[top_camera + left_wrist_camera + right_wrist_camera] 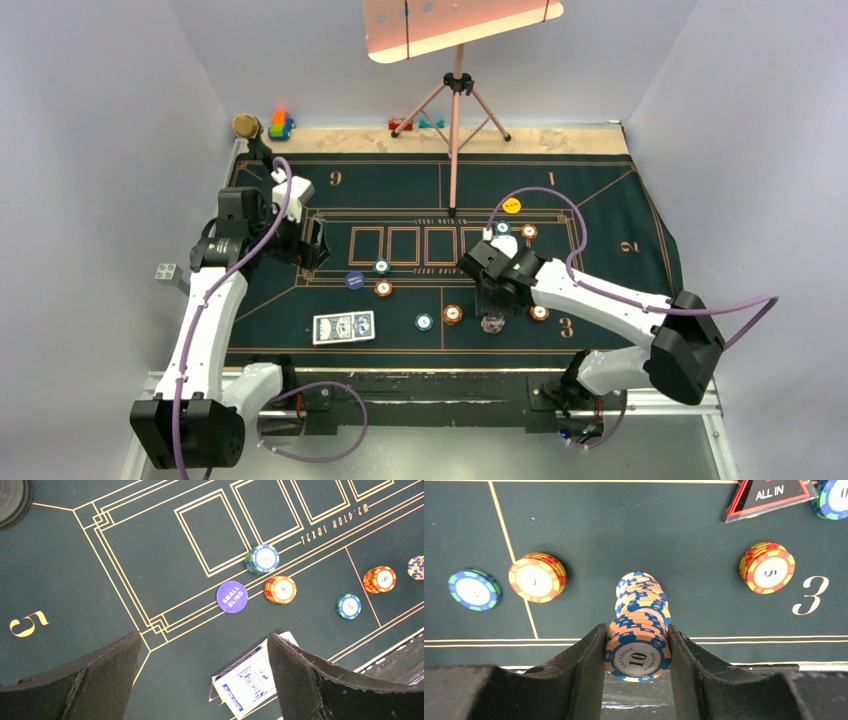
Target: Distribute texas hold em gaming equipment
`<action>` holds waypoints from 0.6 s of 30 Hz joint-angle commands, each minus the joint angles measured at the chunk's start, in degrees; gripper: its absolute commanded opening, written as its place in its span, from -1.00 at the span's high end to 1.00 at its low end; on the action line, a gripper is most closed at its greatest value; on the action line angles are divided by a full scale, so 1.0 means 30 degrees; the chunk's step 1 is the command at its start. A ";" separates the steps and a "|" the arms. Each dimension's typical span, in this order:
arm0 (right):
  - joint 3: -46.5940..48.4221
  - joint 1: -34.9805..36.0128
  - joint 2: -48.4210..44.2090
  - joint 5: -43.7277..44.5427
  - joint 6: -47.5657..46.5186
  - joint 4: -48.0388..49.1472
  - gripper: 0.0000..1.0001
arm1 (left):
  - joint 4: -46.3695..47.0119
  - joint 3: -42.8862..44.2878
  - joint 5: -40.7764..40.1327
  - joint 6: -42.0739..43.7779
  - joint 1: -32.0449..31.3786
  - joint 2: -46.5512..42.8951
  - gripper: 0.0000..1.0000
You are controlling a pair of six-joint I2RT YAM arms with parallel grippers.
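My right gripper (636, 630) is shut on a few orange-and-blue poker chips (639, 652) marked 10, lifted above the others near the front edge (493, 322). Orange chip stacks (537, 576) (767, 567), a teal stack (474, 589) and the red-black ALL IN marker (769, 495) lie around it. My left gripper (204, 640) is open and empty above the felt. The blue-backed cards (255, 680) lie just below it, partly behind its right finger. A dark blue SMALL BLIND disc (232, 595), a teal stack (262, 558) and an orange stack (280, 589) lie beyond. A yellow disc (512, 205) lies a little right of centre.
The dark green felt mat (600, 210) covers the table. A gold-topped black stand (245, 125) and bright toy blocks (280, 123) stand at the back left. A tripod (457, 110) stands at the back centre. A grey block (166, 272) lies left of the mat.
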 commanded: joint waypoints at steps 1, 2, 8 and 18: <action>0.1867 -0.0001 -0.0559 0.0946 -0.0235 -0.0901 0.31 | 0.0426 -0.0054 0.0296 0.0385 0.0147 -0.0318 -0.99; 0.2220 -0.0001 -0.0478 0.0964 -0.0414 -0.0995 0.31 | 0.0431 -0.0054 0.0306 0.0383 0.0154 -0.0295 -0.99; 0.5180 0.0026 0.1375 0.0786 -0.2210 -0.0366 0.35 | 0.0432 -0.0053 0.0310 0.0355 0.0162 -0.0234 -0.99; 1.0840 0.0594 0.9081 -0.0747 -0.5579 0.2901 0.45 | 0.0439 0.0020 0.0209 0.0245 0.0162 -0.0121 -0.99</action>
